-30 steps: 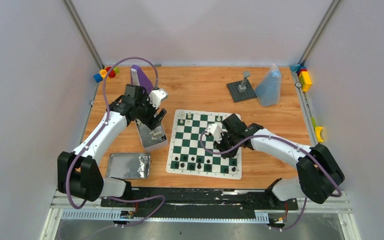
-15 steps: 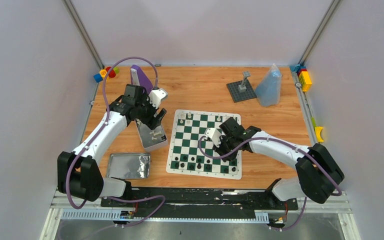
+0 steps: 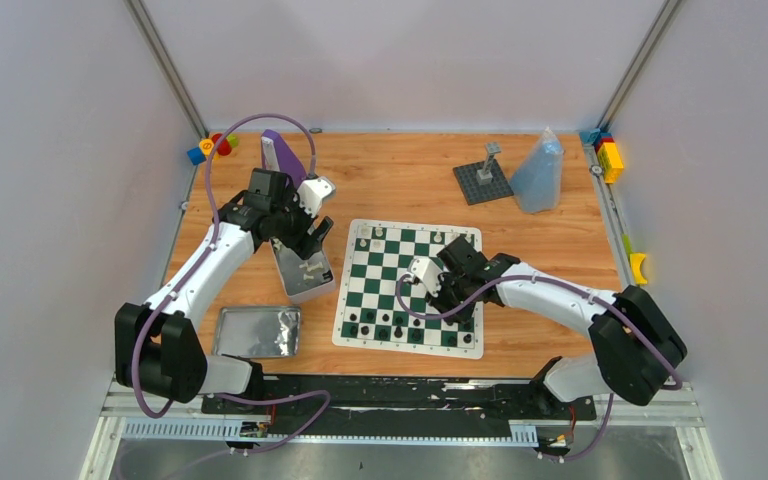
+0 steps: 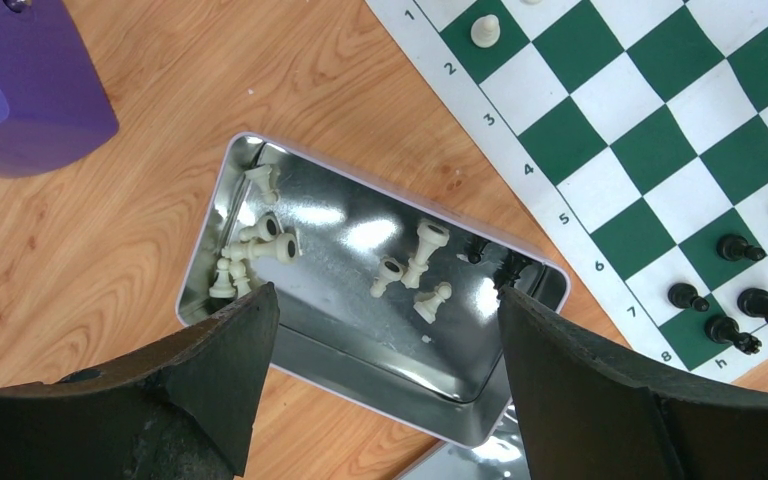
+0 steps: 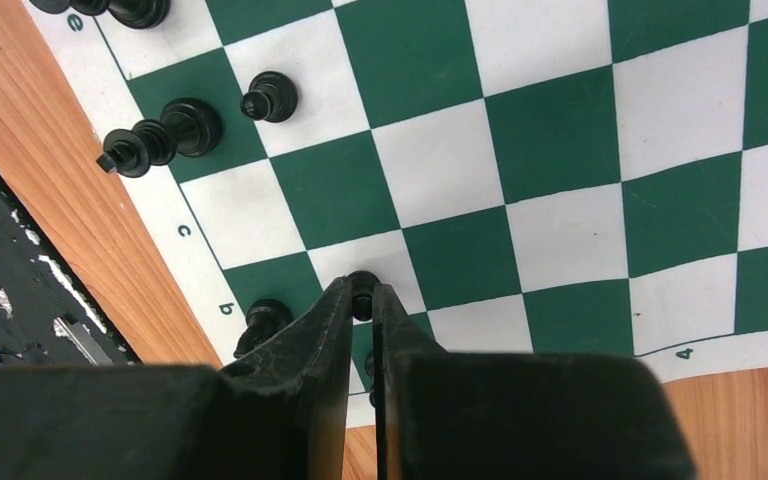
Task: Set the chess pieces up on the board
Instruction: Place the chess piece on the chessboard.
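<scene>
The green and white board [image 3: 385,270] lies mid-table. Black chess pieces [image 3: 385,325] stand along its near rows and a few white ones [image 3: 363,243] at its far edge. My right gripper [image 3: 444,298] hangs over the board's near right part, shut on a small black piece [image 5: 363,281] pinched at its fingertips [image 5: 338,300] above the b-file squares. Beside it stand other black pieces [image 5: 185,125]. My left gripper [image 4: 385,292] is open and empty above the open metal tin [image 4: 340,330]. In the tin lie several white pieces [image 4: 425,245] and a few black ones [image 4: 510,266].
The tin lid [image 3: 257,332] lies near the left arm's base. A purple object [image 3: 280,150] stands behind the tin. At the back right are a dark grey baseplate with a post [image 3: 482,180] and a bluish plastic bag [image 3: 540,172]. Coloured blocks [image 3: 210,147] sit in the corners.
My right gripper has hardly moved, still shut on the black piece. The left arm has not moved.
</scene>
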Tool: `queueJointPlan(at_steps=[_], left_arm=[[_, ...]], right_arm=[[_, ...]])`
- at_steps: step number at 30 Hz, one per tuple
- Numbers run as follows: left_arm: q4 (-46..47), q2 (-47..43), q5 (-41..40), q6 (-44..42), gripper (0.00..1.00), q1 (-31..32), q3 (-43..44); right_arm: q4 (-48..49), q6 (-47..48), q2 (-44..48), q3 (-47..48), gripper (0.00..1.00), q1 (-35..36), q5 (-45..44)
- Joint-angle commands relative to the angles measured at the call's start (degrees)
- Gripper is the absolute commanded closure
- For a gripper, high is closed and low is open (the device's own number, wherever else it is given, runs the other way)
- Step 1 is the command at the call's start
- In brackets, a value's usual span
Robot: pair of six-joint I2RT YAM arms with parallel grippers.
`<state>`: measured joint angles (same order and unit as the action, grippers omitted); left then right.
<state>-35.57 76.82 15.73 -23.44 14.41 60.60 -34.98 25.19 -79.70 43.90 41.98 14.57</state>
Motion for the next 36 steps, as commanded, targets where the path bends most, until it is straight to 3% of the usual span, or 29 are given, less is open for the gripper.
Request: queueJointPlan(at_steps=[1, 16, 22, 36], left_arm=[[0.17, -1.05, 0.09, 0.88, 0.12, -0.33, 1.84], [0.40, -0.88, -0.86, 0.03, 0.12, -0.35, 1.03], [2.06, -0.34, -4.79, -1.02, 0.10, -0.35, -0.88], [6.21, 13.02, -19.46, -6.72, 0.09, -6.21, 2.80]], right_arm=[[0.88, 0.52, -0.63, -0.09, 0.90, 0.43, -1.11], [0.70, 0.11, 0.35, 0.03, 0.69, 0.91, -1.30], [1.03, 0.44, 2.31, 0.94, 0.60, 0.87, -2.47], [2.19, 0.94, 7.58, 5.87, 0.59, -3.25, -0.26]])
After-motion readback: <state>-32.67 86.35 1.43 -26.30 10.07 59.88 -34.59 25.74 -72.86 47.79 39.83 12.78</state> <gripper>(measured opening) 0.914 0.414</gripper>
